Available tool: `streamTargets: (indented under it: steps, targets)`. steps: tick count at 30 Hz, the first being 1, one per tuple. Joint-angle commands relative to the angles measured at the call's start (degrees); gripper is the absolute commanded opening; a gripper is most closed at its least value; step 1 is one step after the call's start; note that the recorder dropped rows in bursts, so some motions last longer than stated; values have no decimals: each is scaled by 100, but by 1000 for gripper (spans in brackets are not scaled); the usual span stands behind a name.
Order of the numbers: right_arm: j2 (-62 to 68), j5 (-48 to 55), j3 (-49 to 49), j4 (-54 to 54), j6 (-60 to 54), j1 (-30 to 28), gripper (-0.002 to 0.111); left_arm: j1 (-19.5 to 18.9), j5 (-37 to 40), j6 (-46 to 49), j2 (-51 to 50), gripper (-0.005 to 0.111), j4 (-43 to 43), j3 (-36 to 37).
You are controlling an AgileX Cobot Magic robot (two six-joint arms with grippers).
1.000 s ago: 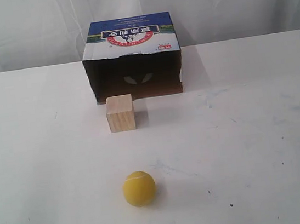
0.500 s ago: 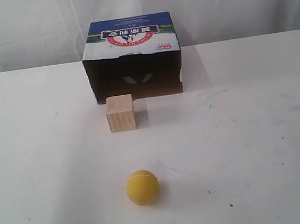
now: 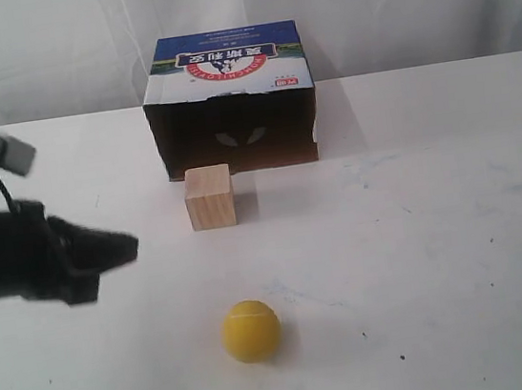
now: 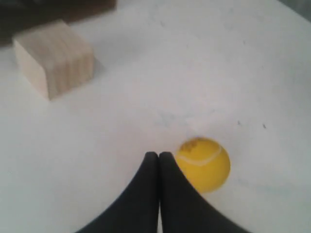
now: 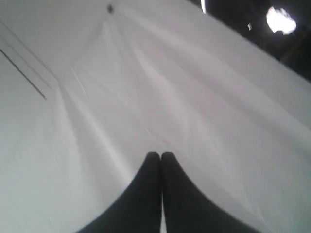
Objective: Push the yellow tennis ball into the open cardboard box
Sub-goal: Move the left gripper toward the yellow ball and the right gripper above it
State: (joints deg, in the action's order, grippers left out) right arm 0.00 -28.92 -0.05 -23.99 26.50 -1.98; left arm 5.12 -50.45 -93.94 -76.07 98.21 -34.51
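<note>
So, I am at the approach step: my left tool (image 3: 131, 244) hangs over the worktop (image 3: 439, 229) with its two fingers pressed together into one blunt tip, holding nothing. My right tool (image 5: 161, 156) is pressed together too and empty; its own camera shows only white cloth, so I judge it takes no part here.

The ball (image 3: 251, 331) rests on the worktop a short way past my left tip and off to the side that faces away from the box (image 3: 224, 60). Tip and ball are apart; nothing has been pushed yet. The box lies well beyond the tip on the other side, its dark mouth facing the ball. A wooden block (image 3: 209, 197) stands just before that mouth, between tip and box, and close to the straight line from ball to opening.

Next, as I judge it, I must carry the shut tip around to the ball's far side from the box, drop it low to the worktop, and push. The stroke should angle the ball past the block toward the uncovered part of the mouth. A round ball will likely roll off a narrow tip, so the contact has to be centred.
</note>
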Motion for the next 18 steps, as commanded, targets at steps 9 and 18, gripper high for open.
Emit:
streamTargets:
  steps: [9, 18]
  targets:
    - [4665, 347, -4620, 9653, 4246, 21, 0, 1572, 1163, 2052, -791, 0, -1907, 962]
    - [8279, 7688, -5993, 7375, 514, 21, 0, 1632, 2470, 4387, -804, 0, -6293, 975]
